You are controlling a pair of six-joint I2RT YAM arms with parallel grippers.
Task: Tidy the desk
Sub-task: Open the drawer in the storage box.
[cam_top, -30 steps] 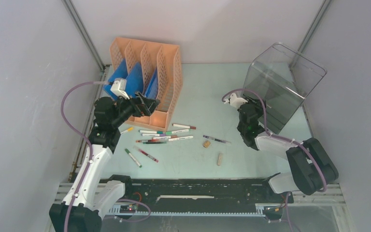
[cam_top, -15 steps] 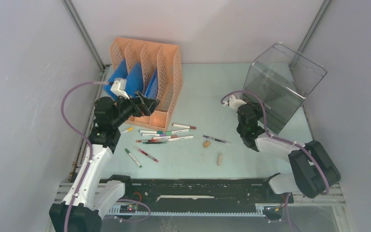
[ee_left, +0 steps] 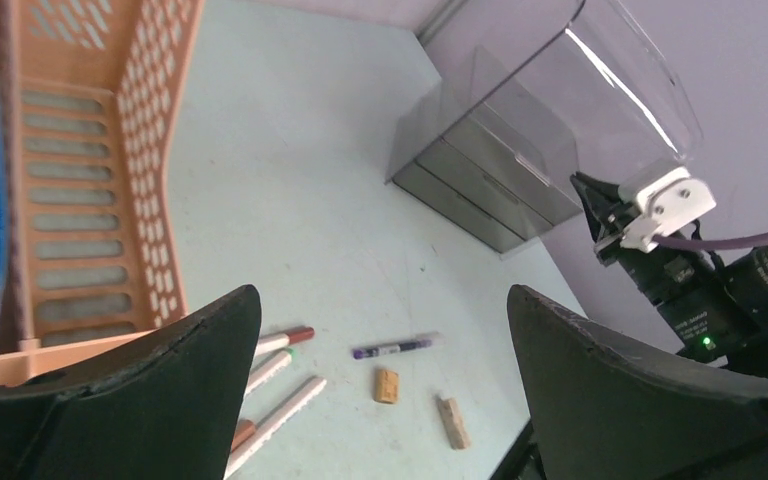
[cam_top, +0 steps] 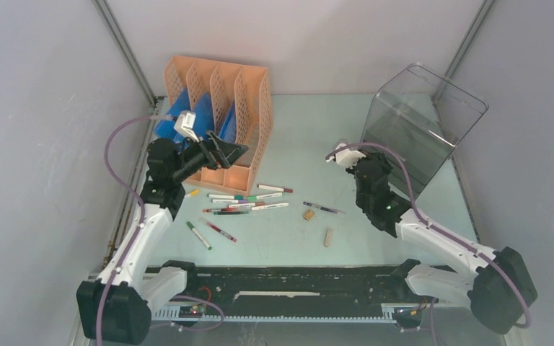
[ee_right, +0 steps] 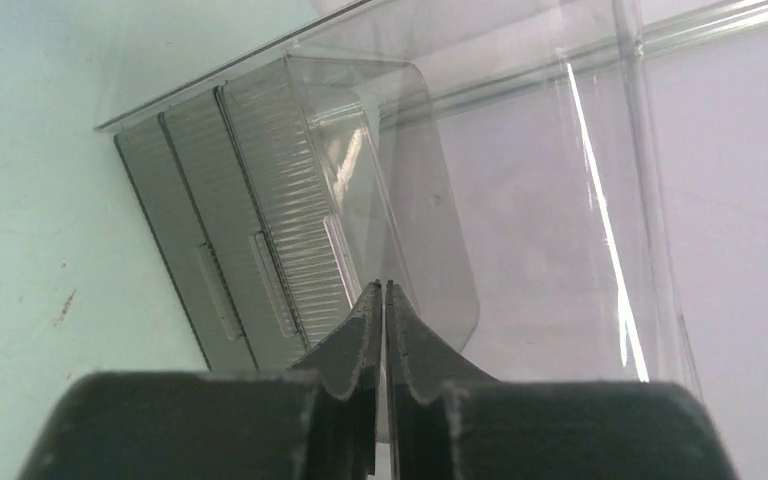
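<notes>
The left gripper (ee_left: 380,295) is held wide open above the desk (cam_top: 296,137), with nothing between its fingers. In its wrist view the orange rack (ee_left: 90,190) is seen close on its left, and blue folders (cam_top: 205,115) are stood inside the rack. Markers (cam_top: 249,202) are scattered on the desk below it. A purple pen (ee_left: 395,348) and two cork pieces (ee_left: 387,385) are seen between its fingers, lying on the desk beneath. The right gripper (ee_right: 381,292) is pressed fully together, and nothing is held. The clear drawer box (ee_right: 260,230) is faced straight ahead of its tips, apart from them. The desk is spread beneath both grippers.
</notes>
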